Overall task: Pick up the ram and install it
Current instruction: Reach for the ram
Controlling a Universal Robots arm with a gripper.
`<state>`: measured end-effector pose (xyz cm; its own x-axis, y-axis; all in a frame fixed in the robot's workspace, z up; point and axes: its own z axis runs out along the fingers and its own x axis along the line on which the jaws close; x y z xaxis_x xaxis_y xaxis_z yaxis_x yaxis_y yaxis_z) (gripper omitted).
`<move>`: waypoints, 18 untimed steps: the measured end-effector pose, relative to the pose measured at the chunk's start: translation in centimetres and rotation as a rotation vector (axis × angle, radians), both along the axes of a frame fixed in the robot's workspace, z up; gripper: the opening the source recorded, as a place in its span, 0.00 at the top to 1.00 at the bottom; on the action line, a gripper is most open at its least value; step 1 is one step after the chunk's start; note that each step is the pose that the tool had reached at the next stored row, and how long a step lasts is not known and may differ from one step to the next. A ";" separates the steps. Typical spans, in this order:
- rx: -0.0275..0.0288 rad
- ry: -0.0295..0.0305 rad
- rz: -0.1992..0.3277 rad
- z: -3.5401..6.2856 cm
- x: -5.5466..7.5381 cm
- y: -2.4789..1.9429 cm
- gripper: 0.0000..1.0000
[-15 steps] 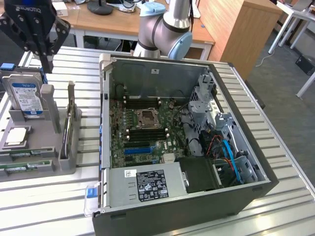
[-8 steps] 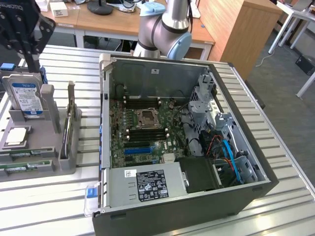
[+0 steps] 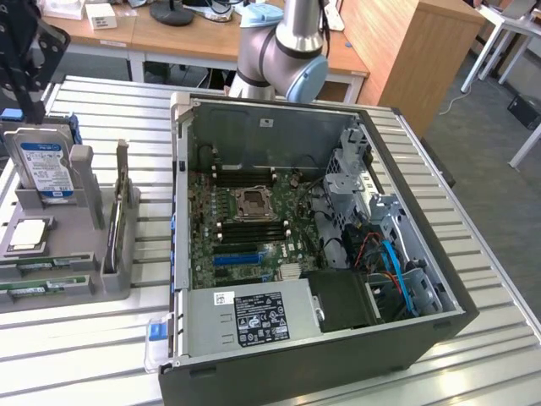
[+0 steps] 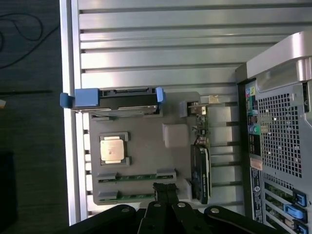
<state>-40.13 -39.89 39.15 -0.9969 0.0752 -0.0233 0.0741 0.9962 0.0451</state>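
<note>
Two green ram sticks (image 4: 131,177) (image 4: 127,196) lie in slots of the grey holder tray (image 4: 146,153). In the exterior view they sit at the tray's near end (image 3: 44,264) (image 3: 40,286). My gripper (image 4: 165,187) is shut with nothing in it, and its black fingertips hang above the tray beside the ends of the two sticks. From outside, the gripper (image 3: 34,101) is seen high over the tray's far end, at the exterior view's left. The open computer case (image 3: 338,338) holds the motherboard (image 3: 245,245), whose black memory slots (image 3: 252,227) flank the processor socket.
On the tray also stand a hard drive with blue rails (image 4: 122,96), a square silver processor chip (image 4: 112,149) and an upright expansion card (image 4: 201,170). The arm's base (image 3: 283,51) rises behind the case. The table's edge (image 4: 68,146) runs close to the tray.
</note>
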 end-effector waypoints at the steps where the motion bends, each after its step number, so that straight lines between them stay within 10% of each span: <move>1: 0.0000 0.0000 0.000 0.00 -0.3 0.00 0.89; 18: -0.0001 0.0000 0.000 -0.01 -1.9 0.00 0.89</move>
<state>-41.99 -39.88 39.15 -0.9969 0.0753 -0.0233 0.0742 0.9962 0.0450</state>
